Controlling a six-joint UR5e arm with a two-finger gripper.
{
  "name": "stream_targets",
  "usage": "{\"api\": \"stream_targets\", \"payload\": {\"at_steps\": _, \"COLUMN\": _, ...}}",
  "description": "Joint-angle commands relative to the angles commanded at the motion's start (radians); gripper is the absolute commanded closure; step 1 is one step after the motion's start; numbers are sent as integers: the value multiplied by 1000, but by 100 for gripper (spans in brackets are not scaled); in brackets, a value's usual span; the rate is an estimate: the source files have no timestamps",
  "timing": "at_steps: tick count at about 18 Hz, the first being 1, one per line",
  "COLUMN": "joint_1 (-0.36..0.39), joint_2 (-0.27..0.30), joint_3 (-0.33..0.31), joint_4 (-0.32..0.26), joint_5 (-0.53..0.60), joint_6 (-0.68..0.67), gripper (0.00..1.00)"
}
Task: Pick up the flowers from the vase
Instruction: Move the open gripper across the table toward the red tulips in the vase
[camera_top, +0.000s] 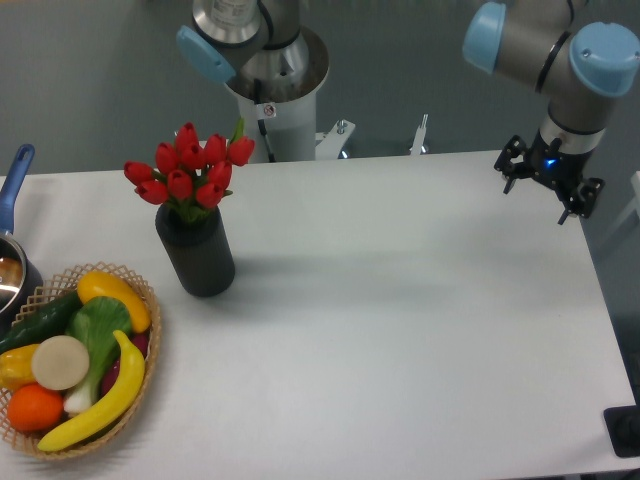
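Nothing is held by the gripper (548, 184) | fingers are spread apart over the table's (400, 300) far corner | flowers (190, 166) are left standing in the vase (197, 255)

The gripper (541, 192) hangs from a bent wrist, pointing down (fingers spread apart, holding nothing).

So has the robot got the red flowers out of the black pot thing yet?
Not yet. Nothing looks done: the flowers stand in the vase near the table's left side. The tool hangs far off near the right edge, its fingers spread and holding nothing. What is left is everything: travel across to the vase, close on the flowers, and lift them out.
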Motion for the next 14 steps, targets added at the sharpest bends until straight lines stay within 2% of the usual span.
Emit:
{"api": "stream_targets", "payload": {"at_steps": 5, "joint_1": 0, "joint_2": 3, "joint_3": -15, "joint_4": 3, "joint_5": -9, "joint_6": 0, "gripper": 0}}
{"api": "stream_targets", "payload": {"at_steps": 8, "joint_1": 2, "joint_2": 12, "joint_3": -64, "joint_4": 14, "joint_5": -55, "joint_6": -20, "gripper": 0}}
{"api": "stream_targets", "payload": {"at_steps": 11, "joint_1": 26, "joint_2": 37, "joint_3": -127, "joint_4": 70, "joint_5": -182, "joint_6": -78, "gripper": 0}}
{"api": "stream_targets", "payload": {"at_steps": 14, "joint_1": 77, "joint_2": 118, "joint_3": -263, "joint_4": 210, "joint_5": -314, "joint_6": -81, "gripper": 0}}
